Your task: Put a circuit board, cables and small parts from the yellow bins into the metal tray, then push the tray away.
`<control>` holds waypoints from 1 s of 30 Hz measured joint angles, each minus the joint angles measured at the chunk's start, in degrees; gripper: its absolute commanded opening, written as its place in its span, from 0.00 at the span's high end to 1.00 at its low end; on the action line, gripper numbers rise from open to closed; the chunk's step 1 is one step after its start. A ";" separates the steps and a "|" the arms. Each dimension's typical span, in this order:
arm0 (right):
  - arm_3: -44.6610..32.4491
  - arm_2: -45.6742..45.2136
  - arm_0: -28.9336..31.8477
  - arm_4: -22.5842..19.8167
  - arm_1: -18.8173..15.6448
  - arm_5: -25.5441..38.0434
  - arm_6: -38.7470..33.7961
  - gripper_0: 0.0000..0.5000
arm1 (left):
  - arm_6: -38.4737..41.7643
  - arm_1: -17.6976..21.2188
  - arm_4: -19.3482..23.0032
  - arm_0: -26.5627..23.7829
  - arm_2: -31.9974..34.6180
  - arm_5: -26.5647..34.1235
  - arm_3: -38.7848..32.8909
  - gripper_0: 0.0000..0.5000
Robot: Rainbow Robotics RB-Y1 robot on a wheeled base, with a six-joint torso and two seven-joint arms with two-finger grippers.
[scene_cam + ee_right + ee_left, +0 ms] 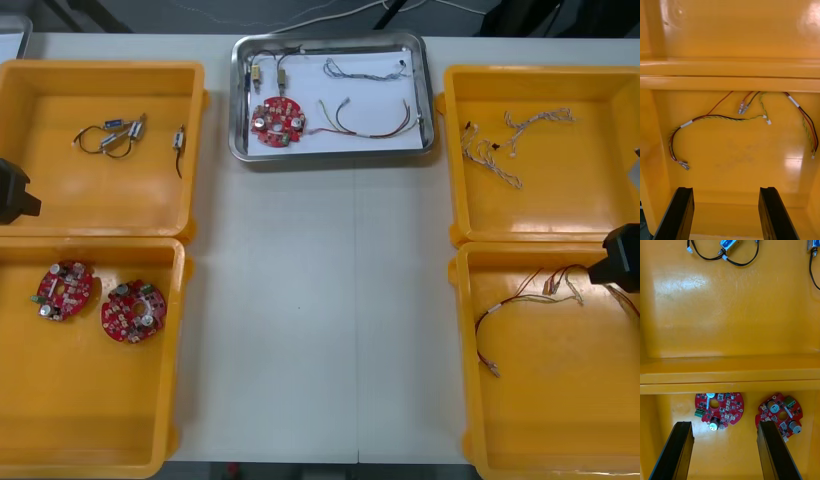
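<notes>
My left gripper (724,423) is spread over the near-left yellow plastic bin (90,420) — two round red circuit boards (719,409) beneath, their markings too small to read. My right gripper (726,189) is spread over twisted red-and-yellow cables (715,117). The shiny metal tray (240,110) sits far centre, holding a third red board (278,120), mixed cables (365,68) and small metal parts (282,72).

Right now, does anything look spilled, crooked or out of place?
Nothing stands out. The tray holds a circuit board, cables and small parts; everything else lies inside the yellow bins. Left gripper and right gripper hang open over them.
</notes>
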 measured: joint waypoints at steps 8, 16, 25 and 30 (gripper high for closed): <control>3.74 -2.17 4.26 1.95 0.01 -2.28 0.00 0.00 | 0.00 0.00 0.00 0.00 0.00 0.00 0.00 0.00; 5.12 -2.18 4.45 4.65 1.79 -3.00 0.20 0.00 | 0.00 0.00 0.00 0.00 0.00 0.00 0.00 0.00; 5.13 -2.18 4.54 4.68 4.39 -3.02 1.35 0.00 | 0.00 0.00 0.00 0.00 0.00 0.00 0.00 0.00; 5.13 -2.18 4.87 4.69 4.84 -3.36 2.27 0.00 | 0.00 0.00 0.00 0.00 0.00 0.00 0.00 0.00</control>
